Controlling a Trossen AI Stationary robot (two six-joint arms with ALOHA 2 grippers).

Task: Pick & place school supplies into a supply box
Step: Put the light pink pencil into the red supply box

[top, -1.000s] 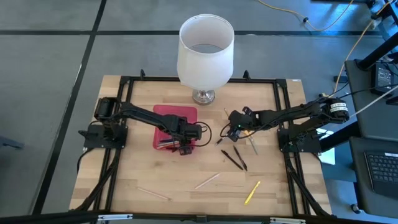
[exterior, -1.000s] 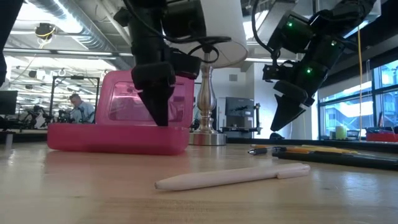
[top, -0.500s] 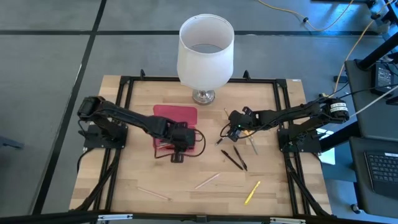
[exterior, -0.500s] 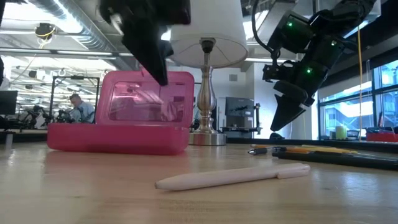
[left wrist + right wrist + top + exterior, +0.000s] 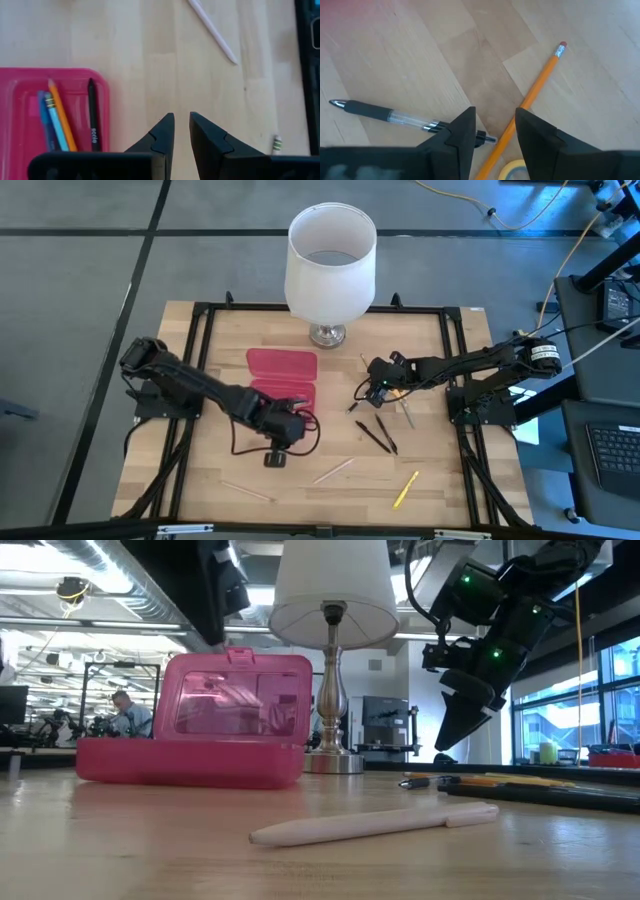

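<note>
Inside the pink supply box (image 5: 30, 85) lie orange, blue, black pencils (image 5: 62, 122).

A white-shaded lamp (image 5: 331, 258) stands at the wooden table's (image 5: 200, 470) far edge.

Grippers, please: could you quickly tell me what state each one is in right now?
Left gripper: open a little, holding nothing, beside the pink box.
Right gripper: open, empty, over an orange pencil.

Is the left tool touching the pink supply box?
Apart. In the left wrist view, bare wood lies between the left tool and the supply box; the high view also shows it in front of the box, clear of it.
</note>
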